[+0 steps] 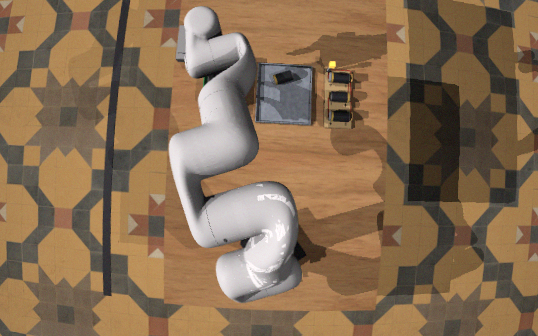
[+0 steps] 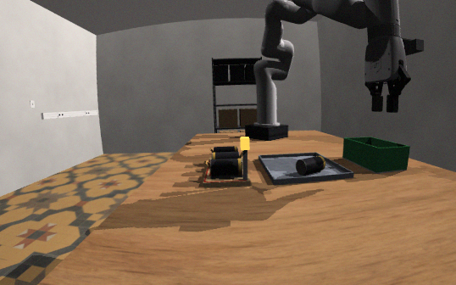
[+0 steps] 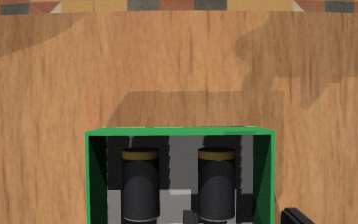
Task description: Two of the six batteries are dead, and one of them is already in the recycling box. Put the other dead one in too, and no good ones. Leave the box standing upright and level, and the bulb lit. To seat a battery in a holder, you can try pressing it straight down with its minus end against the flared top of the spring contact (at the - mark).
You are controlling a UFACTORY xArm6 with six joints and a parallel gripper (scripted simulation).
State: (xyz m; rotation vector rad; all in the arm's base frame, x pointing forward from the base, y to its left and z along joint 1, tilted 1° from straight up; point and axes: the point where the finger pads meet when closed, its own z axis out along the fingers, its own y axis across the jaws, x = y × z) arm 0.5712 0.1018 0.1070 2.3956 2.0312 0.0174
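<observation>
The green recycling box (image 2: 375,157) (image 3: 180,131) stands upright and level. Two dark batteries (image 3: 140,187) (image 3: 216,187) lie side by side in it; its near part is cut off in the wrist view. My gripper (image 2: 385,103) (image 3: 244,218) hangs high above the box, part open, with nothing between its fingers. One battery (image 1: 283,77) (image 2: 310,165) lies on its side in the grey tray (image 1: 291,123) (image 2: 314,180). Three batteries (image 1: 341,77) (image 1: 339,96) (image 1: 341,116) sit in the holder board (image 1: 339,106) (image 2: 225,183). The bulb (image 1: 332,64) (image 2: 245,143) glows yellow.
The tray stands between the box and the holder board. The arm (image 1: 228,107) covers most of the box in the top view. The robot's black base (image 2: 266,132) stands at the far end of the wooden table (image 1: 331,180).
</observation>
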